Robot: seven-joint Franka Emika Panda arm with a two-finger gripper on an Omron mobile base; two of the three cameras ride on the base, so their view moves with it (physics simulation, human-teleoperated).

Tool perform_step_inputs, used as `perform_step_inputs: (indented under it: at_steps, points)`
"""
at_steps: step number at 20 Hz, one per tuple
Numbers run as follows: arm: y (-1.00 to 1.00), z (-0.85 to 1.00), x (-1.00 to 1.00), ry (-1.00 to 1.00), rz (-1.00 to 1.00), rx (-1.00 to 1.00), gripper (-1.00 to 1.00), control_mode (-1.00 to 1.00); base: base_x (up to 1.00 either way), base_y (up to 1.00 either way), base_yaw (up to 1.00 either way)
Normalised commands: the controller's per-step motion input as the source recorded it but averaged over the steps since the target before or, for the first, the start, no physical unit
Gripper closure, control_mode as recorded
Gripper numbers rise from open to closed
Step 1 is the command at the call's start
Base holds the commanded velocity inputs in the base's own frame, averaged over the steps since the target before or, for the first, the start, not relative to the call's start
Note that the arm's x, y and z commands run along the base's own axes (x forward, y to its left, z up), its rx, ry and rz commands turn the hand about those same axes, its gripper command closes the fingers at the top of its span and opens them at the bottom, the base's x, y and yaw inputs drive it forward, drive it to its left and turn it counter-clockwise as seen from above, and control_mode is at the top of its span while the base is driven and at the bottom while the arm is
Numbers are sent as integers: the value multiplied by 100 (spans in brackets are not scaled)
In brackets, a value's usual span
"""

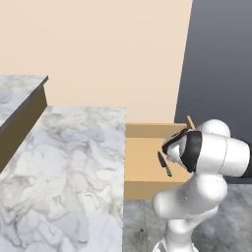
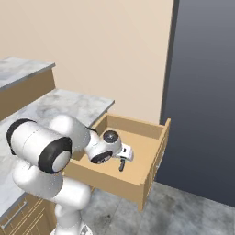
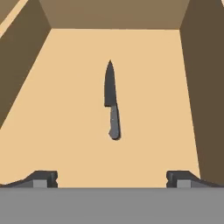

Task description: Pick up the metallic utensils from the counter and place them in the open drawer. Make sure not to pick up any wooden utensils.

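A knife [image 3: 111, 99] with a dark pointed blade and grey handle lies flat on the floor of the open drawer [image 3: 61, 113], tip pointing away from the hand. My gripper [image 3: 111, 179] hangs above it, open, fingertips wide apart with nothing between them. From the left base view the knife [image 1: 164, 164] rests in the tan drawer [image 1: 147, 130] just beside the white-grey marble counter [image 1: 64, 162]. In the right base view my arm reaches over the drawer [image 2: 114, 176] and covers most of the knife. The wooden utensils are out of view.
A raised marble ledge [image 1: 19, 88] on a tan base stands at the back left. A dark grey panel [image 2: 202, 92] rises to the right of the drawer. The drawer's front panel [image 2: 158, 153] juts out over the grey floor.
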Motion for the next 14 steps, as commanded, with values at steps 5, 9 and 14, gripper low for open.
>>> perform_step_inputs:
  at_steps: [5,9,14]
  points:
    - [0,100,-10,-8,0,3,-100,-100,0,0,0]
    - [0,100,-1,0,0,4,-100,-100,0,0,0]
    - [0,94,-15,1,0,1,-100,-100,0,0,0]
